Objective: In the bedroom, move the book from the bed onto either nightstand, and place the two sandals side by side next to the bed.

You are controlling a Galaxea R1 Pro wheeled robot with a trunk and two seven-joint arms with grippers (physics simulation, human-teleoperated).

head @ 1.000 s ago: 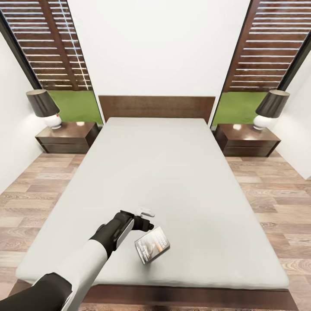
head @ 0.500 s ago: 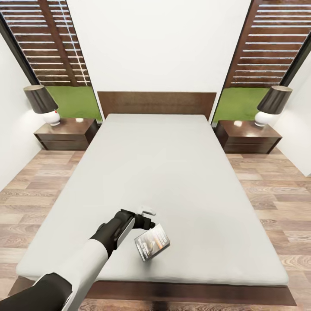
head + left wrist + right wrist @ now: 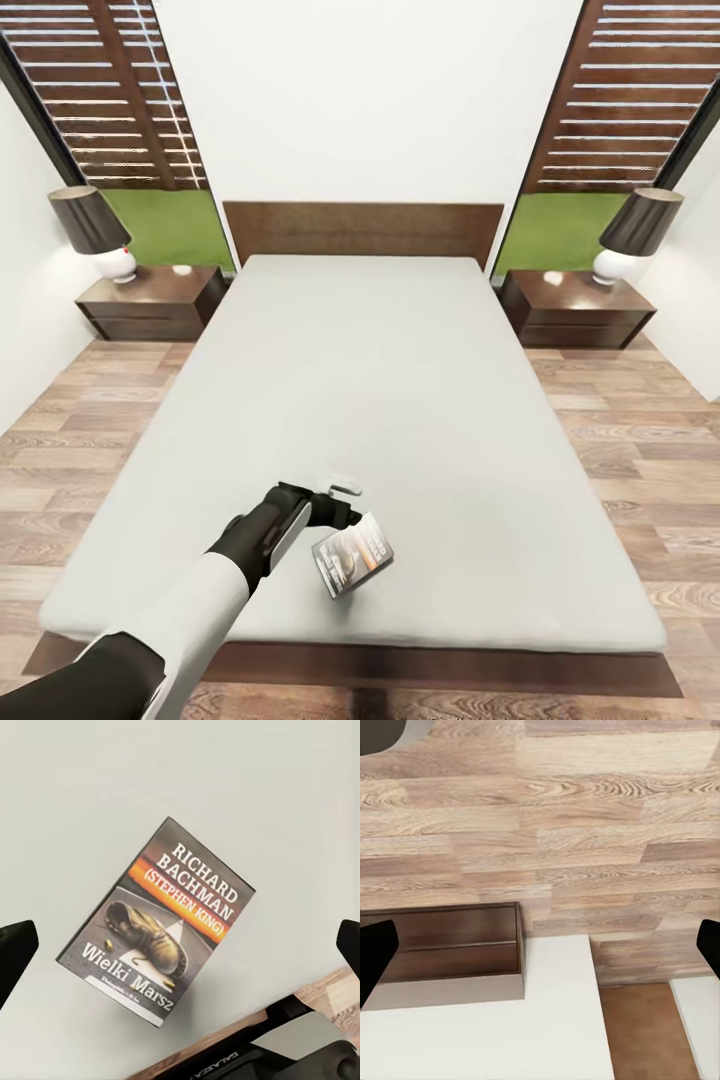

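Observation:
The book [image 3: 352, 566] lies face up on the pale-grey mattress of the bed [image 3: 380, 400], near its foot edge; its dark cover carries an orange band, white lettering and a shoe picture [image 3: 161, 922]. My left gripper [image 3: 342, 504] hovers just beyond the book's far edge, open, with nothing between its fingers. In the left wrist view the gripper [image 3: 180, 945] has its dark fingertips [image 3: 15, 949] far apart at both edges, the book between them lower down. The right gripper [image 3: 540, 949] is open above wood floor. A nightstand [image 3: 152, 300] stands left of the headboard, another [image 3: 578, 310] right. The sandals are out of view.
Each nightstand holds a lamp with a dark shade [image 3: 92, 225], [image 3: 638, 228]. Wood-plank floor [image 3: 630, 450] runs along both sides of the bed. Tall windows with a slatted fence [image 3: 110, 90] flank the white wall. The right wrist view has a dark wooden ledge [image 3: 442, 945] beside a white surface.
The head view has shifted a little, so the headboard and nightstands sit higher in the picture. My left gripper stays beside the book, which has not moved.

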